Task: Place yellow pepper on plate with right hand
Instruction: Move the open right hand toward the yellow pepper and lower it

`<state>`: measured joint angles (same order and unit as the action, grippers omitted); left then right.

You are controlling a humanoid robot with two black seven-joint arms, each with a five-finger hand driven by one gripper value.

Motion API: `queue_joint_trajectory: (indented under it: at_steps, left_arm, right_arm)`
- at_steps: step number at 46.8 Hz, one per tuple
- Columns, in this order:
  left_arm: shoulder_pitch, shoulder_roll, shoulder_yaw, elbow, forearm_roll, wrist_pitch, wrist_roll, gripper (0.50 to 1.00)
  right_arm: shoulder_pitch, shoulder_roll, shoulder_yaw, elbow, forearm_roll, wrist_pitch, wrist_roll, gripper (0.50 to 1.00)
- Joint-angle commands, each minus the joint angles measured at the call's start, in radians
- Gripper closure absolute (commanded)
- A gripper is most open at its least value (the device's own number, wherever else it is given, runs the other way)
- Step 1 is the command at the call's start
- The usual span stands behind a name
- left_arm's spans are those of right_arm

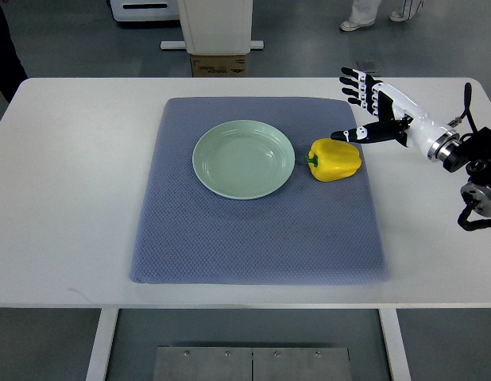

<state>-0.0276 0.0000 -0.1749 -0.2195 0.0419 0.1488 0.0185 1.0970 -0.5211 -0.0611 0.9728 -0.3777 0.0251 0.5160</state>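
Observation:
A yellow pepper (335, 159) with a green stem lies on its side on the grey-blue mat, just right of a pale green plate (207, 167). The plate has nothing on it. My right hand (371, 108) reaches in from the right edge and hovers just above and to the right of the pepper. Its fingers are spread, the thumb (349, 134) points toward the pepper's top, and it holds nothing. The left arm does not show.
The grey-blue mat (253, 238) covers the middle of a white table (71, 198). Beyond the far edge stand a white machine base, a cardboard box (218, 64), and a person's feet (380, 14).

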Motion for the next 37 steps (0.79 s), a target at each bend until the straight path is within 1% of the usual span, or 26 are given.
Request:
queue_joint_trajectory:
  at_steps: [1,16,26,31,37]
  left_arm:
    - [0.000,0.000,0.000,0.000,-0.001,0.000,0.000,0.500]
    - [0.000,0.000,0.000,0.000,-0.001,0.000,0.000,0.500]
    - [0.000,0.000,0.000,0.000,-0.001,0.000,0.000,0.500]
    - [0.000,0.000,0.000,0.000,0.001,0.000,0.000,0.500]
    - [0.000,0.000,0.000,0.000,0.001,0.000,0.000,0.500]
  right_arm:
    - [0.029,0.000,-0.068,-0.002,-0.046,-0.010,0.002,0.500]
    - [0.126,0.021,-0.301,-0.009,-0.112,-0.134,0.001,0.500]
    - [0.182,0.093,-0.450,-0.032,-0.118,-0.223,0.001,0.532]
    - [0.185,0.127,-0.479,-0.055,-0.118,-0.238,-0.001,0.534]
    - [0.185,0.151,-0.491,-0.080,-0.119,-0.238,-0.004,0.540]
